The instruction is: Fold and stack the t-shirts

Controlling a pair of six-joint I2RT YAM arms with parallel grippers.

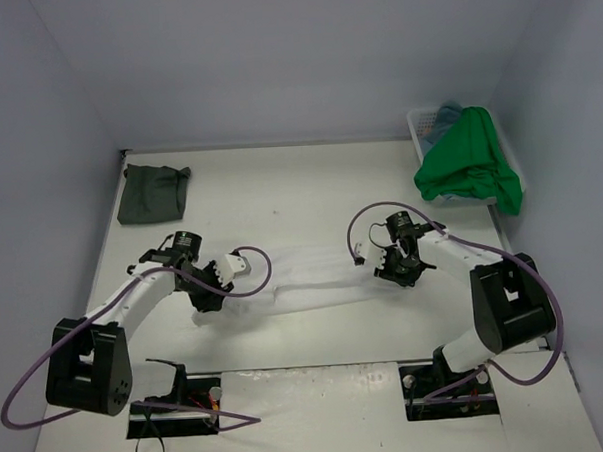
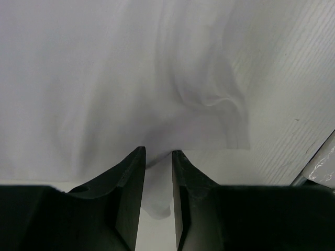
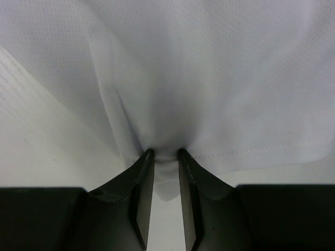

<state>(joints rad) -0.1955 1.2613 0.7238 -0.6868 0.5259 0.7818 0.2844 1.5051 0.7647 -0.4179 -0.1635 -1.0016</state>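
Note:
A white t-shirt lies stretched across the table between my two grippers. My left gripper is at the shirt's left end. In the left wrist view its jaws stand a little apart, with a loose fold of the white t-shirt lying between them. My right gripper is at the right end. Its jaws also stand apart, around a puckered hem of the white t-shirt. A dark grey-green t-shirt lies folded at the back left.
A white lattice basket stands at the back right corner against the wall. A bright green t-shirt spills over its front edge, and a teal-blue one shows inside. Cables loop from both wrists above the table.

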